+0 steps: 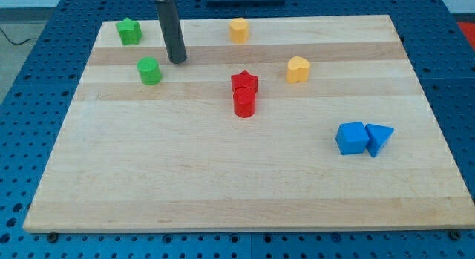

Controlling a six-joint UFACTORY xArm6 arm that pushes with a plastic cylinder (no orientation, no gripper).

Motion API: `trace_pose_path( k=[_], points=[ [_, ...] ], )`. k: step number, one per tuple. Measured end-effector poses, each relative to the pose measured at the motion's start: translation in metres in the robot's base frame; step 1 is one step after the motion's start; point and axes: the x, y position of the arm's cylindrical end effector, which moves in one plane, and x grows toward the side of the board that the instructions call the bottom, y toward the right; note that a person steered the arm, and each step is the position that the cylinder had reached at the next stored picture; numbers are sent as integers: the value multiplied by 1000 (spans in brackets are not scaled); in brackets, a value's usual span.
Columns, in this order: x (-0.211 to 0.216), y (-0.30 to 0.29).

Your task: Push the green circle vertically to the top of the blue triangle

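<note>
Green circle (pixel 149 70) at the bench's (pixel 223 185) upper left, my tip (pixel 177 61) just up and right of it, apart; no gripper here, only a bare rod. Best to swing round to its left face, then push steadily rightward, passing above the red star (pixel 244 82) and red cylinder (pixel 244 103). Needs to stop above the blue triangle (pixel 379 138), beside the blue cube (pixel 351 138) at lower right.

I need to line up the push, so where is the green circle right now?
The green circle sits in the board's upper left area, just left of and below my tip, with the green star above it near the view's top-left corner.
</note>
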Motion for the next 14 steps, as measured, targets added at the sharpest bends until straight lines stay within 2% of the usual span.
trace_pose_path(
  k=[1,2,4,6,7,8,9,10,11,12,13,14],
  points=[
    [0,0],
    [24,1],
    [44,1],
    [75,-45],
    [75,-65],
    [57,-85],
    [18,-85],
    [9,-35],
    [9,-1],
    [9,-59],
    [43,-104],
    [64,-81]
  ],
)
